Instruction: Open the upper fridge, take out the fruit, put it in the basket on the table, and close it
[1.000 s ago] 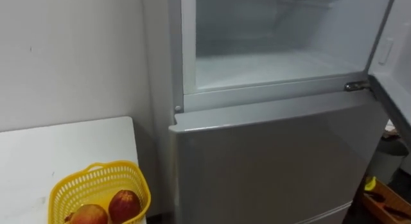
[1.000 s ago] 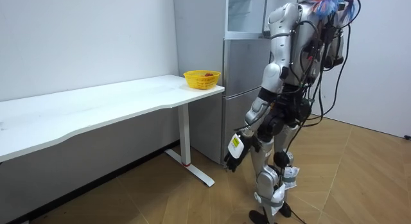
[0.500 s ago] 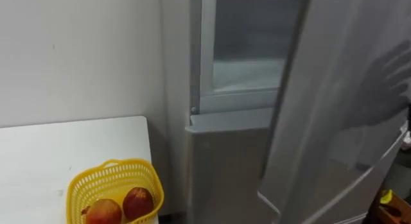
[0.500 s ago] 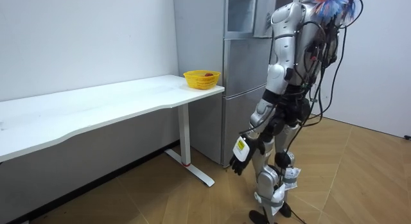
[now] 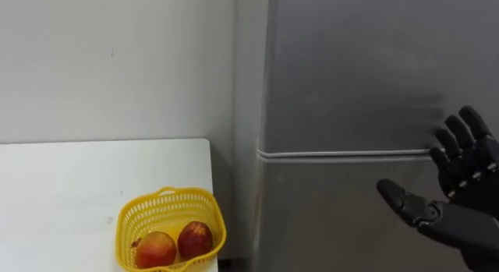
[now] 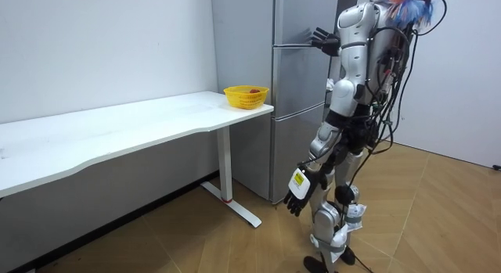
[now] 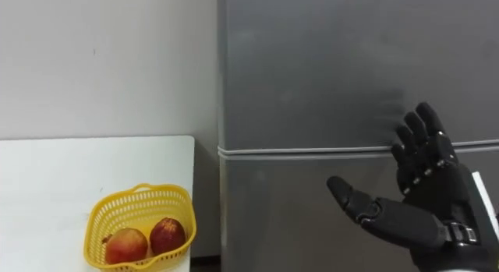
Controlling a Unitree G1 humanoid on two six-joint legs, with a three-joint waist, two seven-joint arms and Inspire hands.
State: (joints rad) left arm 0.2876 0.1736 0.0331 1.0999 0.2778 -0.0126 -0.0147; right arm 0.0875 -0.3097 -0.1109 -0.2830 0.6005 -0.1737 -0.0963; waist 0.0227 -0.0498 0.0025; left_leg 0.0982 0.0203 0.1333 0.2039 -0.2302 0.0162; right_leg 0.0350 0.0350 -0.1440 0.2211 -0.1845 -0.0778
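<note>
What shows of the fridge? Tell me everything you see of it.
The fridge is a tall grey cabinet with a dull metallic sheen, standing upright close beside the end of the white table. Its upper and lower doors are both shut, with a thin horizontal seam between them. The robot's right hand is open in front of the doors at seam height; whether it touches them cannot be told.

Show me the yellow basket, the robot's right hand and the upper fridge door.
yellow basket (image 5: 168,192): left eye view, on its back rim.
right hand (image 7: 430,208): right eye view, on the palm.
upper fridge door (image 5: 351,69): left eye view, on the shut door's front face.
</note>
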